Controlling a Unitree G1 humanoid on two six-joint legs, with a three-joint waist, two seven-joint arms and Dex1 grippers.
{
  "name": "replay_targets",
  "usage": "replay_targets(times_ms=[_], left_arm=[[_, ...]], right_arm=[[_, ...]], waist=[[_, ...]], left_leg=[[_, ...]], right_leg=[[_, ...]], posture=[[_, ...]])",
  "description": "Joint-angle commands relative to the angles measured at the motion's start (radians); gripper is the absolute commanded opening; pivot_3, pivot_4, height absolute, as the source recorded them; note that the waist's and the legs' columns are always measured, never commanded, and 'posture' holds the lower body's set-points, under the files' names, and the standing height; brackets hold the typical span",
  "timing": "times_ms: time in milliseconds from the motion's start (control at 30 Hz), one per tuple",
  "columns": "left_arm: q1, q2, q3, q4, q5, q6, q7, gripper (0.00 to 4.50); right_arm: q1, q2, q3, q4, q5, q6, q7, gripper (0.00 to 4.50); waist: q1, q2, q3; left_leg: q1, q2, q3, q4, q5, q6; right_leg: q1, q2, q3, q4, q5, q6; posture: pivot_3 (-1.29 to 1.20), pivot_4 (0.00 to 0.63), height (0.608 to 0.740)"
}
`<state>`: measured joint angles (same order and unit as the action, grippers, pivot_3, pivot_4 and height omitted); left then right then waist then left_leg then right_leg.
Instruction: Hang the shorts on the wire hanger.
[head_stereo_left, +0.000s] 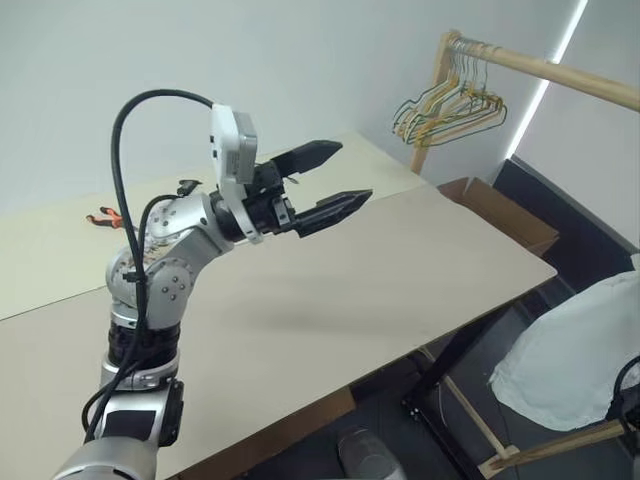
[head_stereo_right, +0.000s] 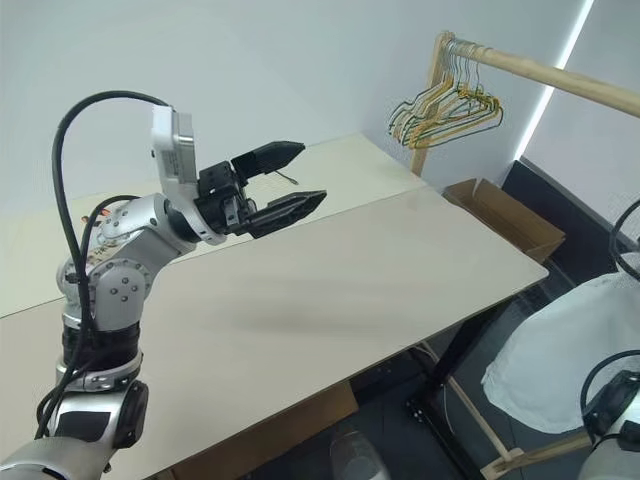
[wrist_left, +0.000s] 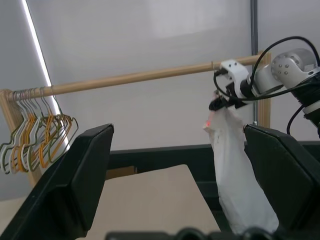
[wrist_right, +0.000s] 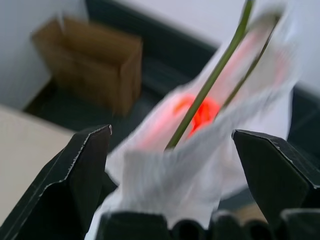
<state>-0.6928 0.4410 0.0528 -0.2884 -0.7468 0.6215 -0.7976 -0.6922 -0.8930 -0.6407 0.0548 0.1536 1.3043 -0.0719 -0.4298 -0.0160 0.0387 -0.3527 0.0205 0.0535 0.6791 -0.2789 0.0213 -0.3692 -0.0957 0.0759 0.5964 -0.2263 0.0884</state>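
Near: left gripper (head_stereo_left: 330, 180) hovering over table (head_stereo_left: 400, 280), jaws apart, empty, likely waiting | Right: shorts (wrist_left: 235, 170) hanging on wire hanger (wrist_right: 210, 82) from wooden rail (wrist_left: 140, 77), right gripper (wrist_left: 220, 102) beside them, jaws spread, seemingly letting go | Task: looking near done

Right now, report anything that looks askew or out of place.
The shorts hang bunched in one long drape off the wooden rail, not spread flat; the wire hanger runs through the gathered cloth. Nothing else stands out.
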Motion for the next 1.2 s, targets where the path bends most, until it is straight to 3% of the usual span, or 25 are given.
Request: replay_targets(times_ms=[33, 100, 233, 300, 467, 633, 800, 1000, 1200], left_arm=[[-0.025, 0.023, 0.003, 0.022, -0.002, 0.011, -0.021, 4.5], [-0.023, 0.03, 0.005, 0.03, 0.001, 0.014, -0.023, 4.5], [-0.016, 0.048, 0.002, 0.042, 0.027, 0.01, -0.016, 4.5], [-0.003, 0.063, 0.0, 0.051, 0.065, -0.002, 0.0, 4.5], [0.078, 0.105, 0.013, 0.067, 0.153, -0.113, -0.034, 4.5], [0.216, 0.194, 0.03, 0.039, 0.212, -0.187, -0.091, 4.5], [0.347, 0.257, 0.064, -0.004, 0.244, -0.229, -0.105, 4.5], [0.521, 0.3, 0.123, -0.167, 0.249, -0.212, -0.058, 4.5], [0.596, 0.32, 0.153, -0.25, 0.207, -0.157, -0.044, 4.5]], right_arm=[[0.015, 0.058, 0.016, -0.243, -0.081, -0.171, -0.091, 4.48], [0.034, 0.093, 0.03, -0.31, -0.113, -0.246, -0.118, 4.48], [0.1, 0.173, 0.07, -0.445, -0.133, -0.565, -0.1, 4.48], [0.167, 0.21, 0.117, -0.527, -0.062, -0.732, 0.039, 4.48], [0.321, 0.216, 0.227, -0.581, 0.163, -0.848, 0.434, 4.48], [0.289, 0.159, 0.366, -0.442, 0.328, -0.843, 0.778, 4.48], [0.238, 0.127, 0.531, -0.342, 0.349, -0.822, 0.997, 4.48], [0.274, 0.142, 0.602, -0.348, 0.322, -0.852, 1.042, 4.48], [0.287, 0.131, 0.62, -0.337, 0.296, -0.864, 1.059, 4.48]], waist=[[0.002, 0.0, 0.0], [0.004, 0.0, 0.0], [0.006, -0.001, 0.0], [0.006, -0.001, 0.0], [0.004, -0.005, 0.003], [0.022, -0.008, 0.005], [0.091, -0.009, 0.006], [0.22, -0.009, 0.006], [0.341, -0.009, 0.006]], left_leg=[[0.0, 0.0, 0.0, 0.0, 0.0, 0.0], [0.0, 0.0, 0.0, 0.0, 0.0, 0.0], [-0.001, 0.0, -0.001, -0.001, 0.0, 0.0], [-0.001, 0.0, -0.001, -0.001, 0.0, 0.0], [0.001, 0.001, -0.002, -0.002, 0.0, 0.0], [0.0, 0.002, -0.002, 0.0, 0.0, 0.0], [0.0, 0.008, -0.003, -0.001, 0.0, 0.0], [-0.02, 0.008, -0.001, 0.0, 0.0, -0.001], [-0.026, 0.007, 0.003, 0.002, 0.001, -0.001]], right_leg=[[0.0, 0.0, 0.0, 0.0, 0.0, 0.0], [0.0, 0.0, 0.0, 0.0, 0.0, 0.0], [-0.002, 0.0, 0.0, -0.001, 0.0, 0.0], [-0.002, 0.0, 0.0, -0.001, 0.0, 0.0], [0.0, 0.001, -0.001, -0.001, 0.0, 0.0], [-0.001, 0.001, -0.001, 0.0, 0.001, -0.001], [-0.009, 0.004, -0.003, 0.0, 0.003, -0.004], [-0.035, 0.005, -0.003, 0.011, 0.009, -0.014], [-0.041, 0.004, -0.005, 0.012, 0.008, -0.016]], posture=[[-0.37, 0.0, 0.74], [-0.37, 0.0, 0.74], [-0.35, 0.0, 0.74], [-0.34, 0.0, 0.74], [-0.3, 0.0, 0.74], [-0.22, 0.0, 0.74], [-0.13, 0.0, 0.74], [-0.04, 0.0, 0.74], [-0.02, 0.0, 0.74]])
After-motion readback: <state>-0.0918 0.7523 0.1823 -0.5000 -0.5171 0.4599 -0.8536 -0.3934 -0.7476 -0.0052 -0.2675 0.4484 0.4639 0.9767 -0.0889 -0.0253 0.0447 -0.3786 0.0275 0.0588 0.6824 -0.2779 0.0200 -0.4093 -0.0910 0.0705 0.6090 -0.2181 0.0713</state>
